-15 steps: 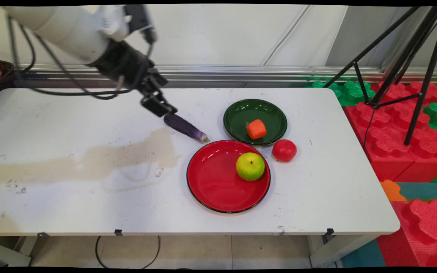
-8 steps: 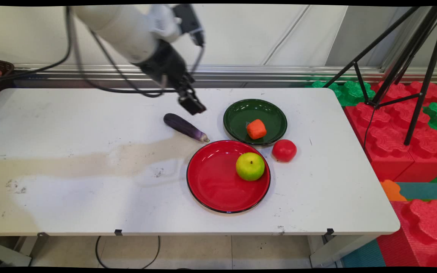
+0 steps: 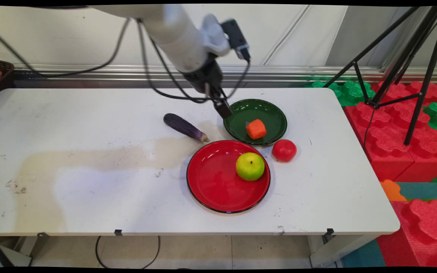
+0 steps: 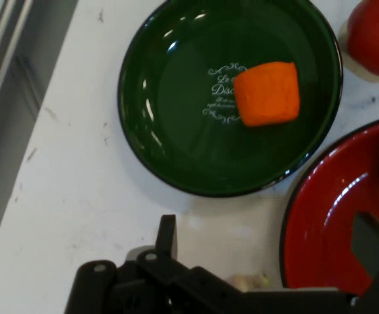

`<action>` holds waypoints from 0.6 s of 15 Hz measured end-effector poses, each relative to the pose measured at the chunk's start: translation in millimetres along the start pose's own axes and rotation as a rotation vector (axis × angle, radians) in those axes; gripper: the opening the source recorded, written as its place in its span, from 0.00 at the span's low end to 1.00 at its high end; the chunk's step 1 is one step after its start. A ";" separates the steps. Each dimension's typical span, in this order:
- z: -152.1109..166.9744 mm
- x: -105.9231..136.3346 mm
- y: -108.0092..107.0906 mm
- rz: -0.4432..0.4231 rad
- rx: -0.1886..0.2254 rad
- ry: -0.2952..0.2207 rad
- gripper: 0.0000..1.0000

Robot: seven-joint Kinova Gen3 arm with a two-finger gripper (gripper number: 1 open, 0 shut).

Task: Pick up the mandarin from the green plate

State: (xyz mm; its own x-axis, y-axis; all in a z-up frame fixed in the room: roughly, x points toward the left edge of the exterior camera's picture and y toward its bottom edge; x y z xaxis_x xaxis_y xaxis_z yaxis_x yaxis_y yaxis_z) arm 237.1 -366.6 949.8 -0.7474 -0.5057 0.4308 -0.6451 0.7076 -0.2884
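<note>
While its fingers stand spread and empty, the gripper [image 3: 224,110] hovers by the glossy round green plate [image 3: 241,113] holding a blocky orange piece [image 4: 266,93].

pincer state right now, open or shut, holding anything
Pincer: open and empty, fingers spread wide, hovering at the green plate's left rim.

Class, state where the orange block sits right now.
In the main view, the orange block lies in the green plate, front of centre, behind the red tomato.
</note>
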 end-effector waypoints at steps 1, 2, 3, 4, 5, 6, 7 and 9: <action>13.4 8.6 0.7 0.007 0.000 -0.007 1.00; 25.5 15.2 1.0 0.012 -0.001 -0.013 1.00; 39.7 22.8 0.9 0.015 -0.003 -0.020 1.00; 52.1 28.7 0.9 0.018 -0.006 -0.026 1.00; 60.1 32.1 0.7 0.018 -0.007 -0.031 1.00; 72.6 37.2 0.9 0.019 -0.013 -0.037 1.00; 80.7 40.6 1.1 0.020 -0.016 -0.040 1.00; 100.8 47.5 1.7 0.023 -0.028 -0.049 1.00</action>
State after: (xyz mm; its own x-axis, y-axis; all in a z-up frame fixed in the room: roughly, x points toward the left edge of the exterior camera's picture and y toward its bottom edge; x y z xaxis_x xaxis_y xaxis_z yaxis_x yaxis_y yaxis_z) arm 184.5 -439.1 883.6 -0.7696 -0.5123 0.3812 -0.6233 0.7325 -0.2739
